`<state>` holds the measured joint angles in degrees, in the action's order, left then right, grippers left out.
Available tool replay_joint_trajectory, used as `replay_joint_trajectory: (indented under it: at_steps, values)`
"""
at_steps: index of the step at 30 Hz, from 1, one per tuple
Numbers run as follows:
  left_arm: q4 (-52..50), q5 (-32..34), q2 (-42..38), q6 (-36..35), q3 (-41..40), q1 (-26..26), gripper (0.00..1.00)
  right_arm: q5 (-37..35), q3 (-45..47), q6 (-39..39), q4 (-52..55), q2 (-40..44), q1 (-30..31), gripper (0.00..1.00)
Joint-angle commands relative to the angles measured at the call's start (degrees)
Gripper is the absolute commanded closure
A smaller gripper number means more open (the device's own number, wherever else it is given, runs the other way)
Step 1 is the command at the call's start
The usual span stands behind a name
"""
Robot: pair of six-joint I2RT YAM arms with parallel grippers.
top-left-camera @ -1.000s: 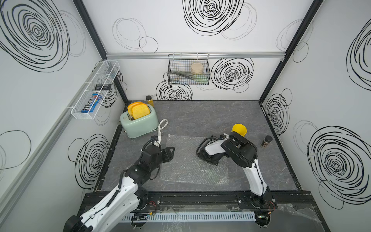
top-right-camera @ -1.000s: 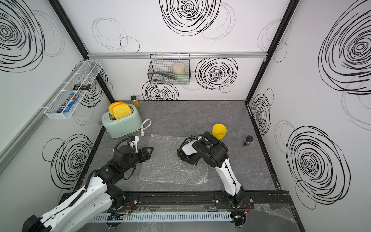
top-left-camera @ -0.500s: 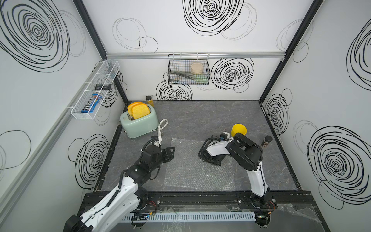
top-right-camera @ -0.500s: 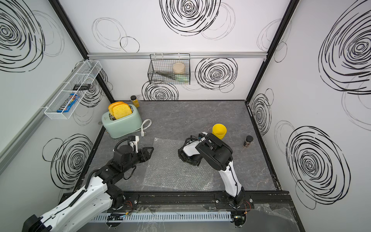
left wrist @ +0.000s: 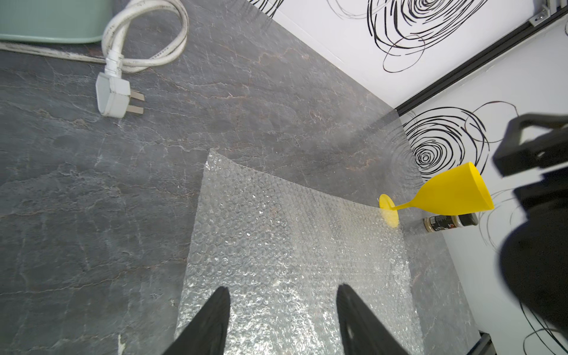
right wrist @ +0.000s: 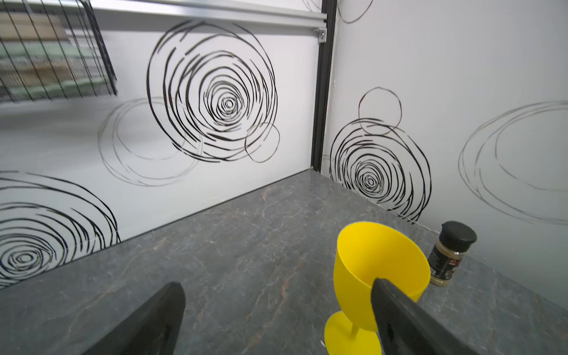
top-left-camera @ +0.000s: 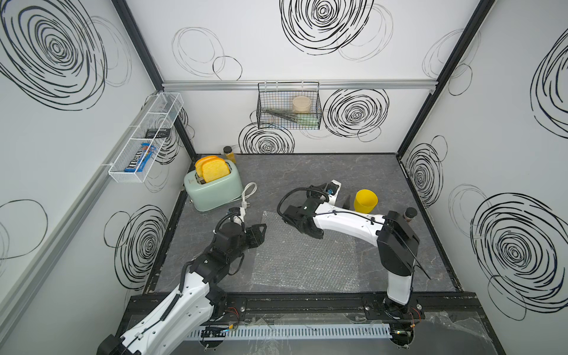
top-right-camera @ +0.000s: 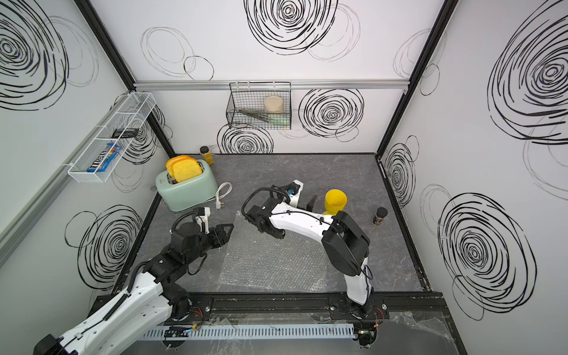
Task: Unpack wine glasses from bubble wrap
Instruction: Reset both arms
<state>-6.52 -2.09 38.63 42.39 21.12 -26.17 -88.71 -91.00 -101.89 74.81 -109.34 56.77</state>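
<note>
Black jaws of the right gripper [right wrist: 276, 287] stand wide apart, holding nothing; the yellow goblet [right wrist: 368, 255] stands upright just beside one finger. Left gripper [left wrist: 282, 290] jaws are parted and empty above the wrap [left wrist: 276, 246], spread flat on the table [left wrist: 92, 215]. Goblet's foot sits at the wrap's corner, near a spice jar [right wrist: 448, 255].

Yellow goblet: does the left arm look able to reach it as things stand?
Probably not directly. The goblet stands upright at the far corner of the bubble wrap, and the right arm lies across the sheet between it and the open left hand.
</note>
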Motion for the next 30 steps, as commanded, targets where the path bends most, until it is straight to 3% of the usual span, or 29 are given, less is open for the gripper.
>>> replay_joint_trajectory:
  at_steps: [1, 7, 8, 9, 10, 13, 15, 20, 24, 27, 30]
  values:
    - [0.7, 0.9, -1.0, 0.0, 1.6, 0.6, 0.39, -6.8, -9.6, 20.5, 2.3, 0.1, 0.0, 0.01]
    - [1.2, 1.1, -2.2, 0.7, 1.3, 0.8, 0.39, 1.7, -35.2, 48.7, 1.4, -6.4, -6.7, 0.01]
    - [1.2, 1.2, -2.5, 0.9, 1.1, 0.8, 0.39, 6.4, -40.8, 58.0, -2.1, -8.3, -8.9, 0.01]
    - [1.2, 1.3, -2.8, 1.0, 1.1, 0.9, 0.39, 15.4, -43.3, 73.0, -10.5, -8.3, -11.2, 0.01]
    - [1.1, 1.4, -3.1, 1.1, 1.1, 0.9, 0.39, 26.2, -41.1, 84.5, -19.8, -6.3, -13.1, 0.01]
    - [0.4, 2.0, -4.2, 1.3, 1.3, 1.3, 0.39, 42.7, -23.2, 96.1, -46.5, 6.3, -15.3, 0.02]
    - [-0.2, 2.2, -5.2, 1.4, 1.5, 1.7, 0.38, 54.5, -16.6, 98.5, -56.0, 11.7, -17.3, 0.02]
    - [0.0, 1.4, -6.1, 0.0, 2.4, 3.7, 0.38, 79.2, -12.9, 98.2, -58.8, 15.3, -24.2, 0.02]
    - [2.1, -0.7, -4.6, -2.0, 3.2, 6.4, 0.37, 97.1, 7.1, 97.1, -73.4, 27.4, -28.3, 0.02]
    - [3.6, -2.1, -2.4, -4.1, 4.0, 9.1, 0.37, 101.7, 22.5, 94.4, -84.4, 37.9, -30.0, 0.02]
    - [4.9, -4.1, 0.0, -6.0, 4.9, 12.6, 0.36, 97.8, 36.0, 92.7, -88.7, 46.6, -30.0, 0.02]
